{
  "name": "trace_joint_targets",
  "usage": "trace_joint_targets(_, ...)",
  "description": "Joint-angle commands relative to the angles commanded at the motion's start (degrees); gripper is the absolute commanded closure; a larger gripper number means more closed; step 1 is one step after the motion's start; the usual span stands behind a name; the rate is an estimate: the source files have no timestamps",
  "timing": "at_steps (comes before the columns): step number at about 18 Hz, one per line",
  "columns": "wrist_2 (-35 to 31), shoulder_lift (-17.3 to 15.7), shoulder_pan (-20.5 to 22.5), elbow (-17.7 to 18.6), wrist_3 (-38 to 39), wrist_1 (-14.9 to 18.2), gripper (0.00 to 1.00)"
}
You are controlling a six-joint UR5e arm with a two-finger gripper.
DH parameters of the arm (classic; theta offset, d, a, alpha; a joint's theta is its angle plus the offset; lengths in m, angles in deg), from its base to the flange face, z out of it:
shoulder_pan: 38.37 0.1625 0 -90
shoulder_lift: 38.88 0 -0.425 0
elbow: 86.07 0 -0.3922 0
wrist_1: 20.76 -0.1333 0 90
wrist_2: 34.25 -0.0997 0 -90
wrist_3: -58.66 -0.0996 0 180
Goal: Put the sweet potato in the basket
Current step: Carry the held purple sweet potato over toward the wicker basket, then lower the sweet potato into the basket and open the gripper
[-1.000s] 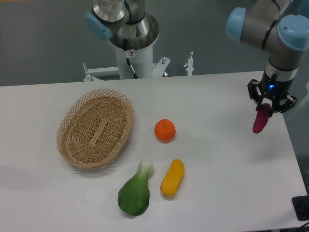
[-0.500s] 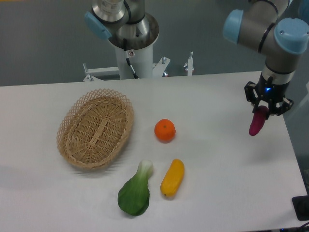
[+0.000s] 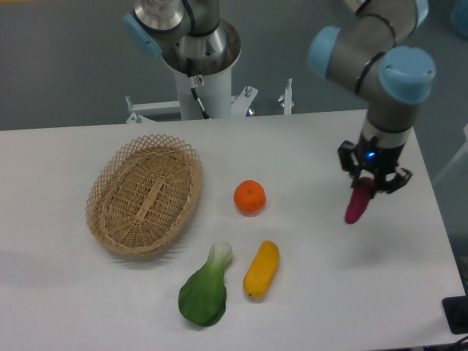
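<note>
The sweet potato [image 3: 356,205], a small magenta-purple tuber, hangs from my gripper [image 3: 365,182], which is shut on its upper end and holds it above the right part of the white table. The tuber points down and slightly left. The basket [image 3: 144,194], an oval tan wicker one with a lacy rim, lies empty at the left of the table, far from the gripper.
A round orange fruit [image 3: 249,197] sits between basket and gripper. A yellow-orange oblong vegetable [image 3: 262,268] and a green bok choy [image 3: 205,289] lie toward the front. The robot's base column [image 3: 198,69] stands behind the table's back edge.
The gripper has moved left and slightly toward the front with the sweet potato still held. Nothing else has moved.
</note>
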Motion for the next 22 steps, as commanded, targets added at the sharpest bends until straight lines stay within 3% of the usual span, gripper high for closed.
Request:
trace_joint_targets(4,0.2,-2.0,-5.4,2.4,4.7,-0.1,0.88)
trace_joint_targets(14,-0.1,-8.7,-17.8,12.4,11.3,-0.5,0.88)
trace_joint_targets(18,-0.1,-9.0,-24.7,15.9,14.2,-0.9,0.87)
trace_joint_targets(21,-0.3,-7.7,-29.0,16.9,15.0,-0.9,0.80)
trace_joint_targets(22,-0.3,-7.6,-29.9,17.0,15.0,-0.9,0.67)
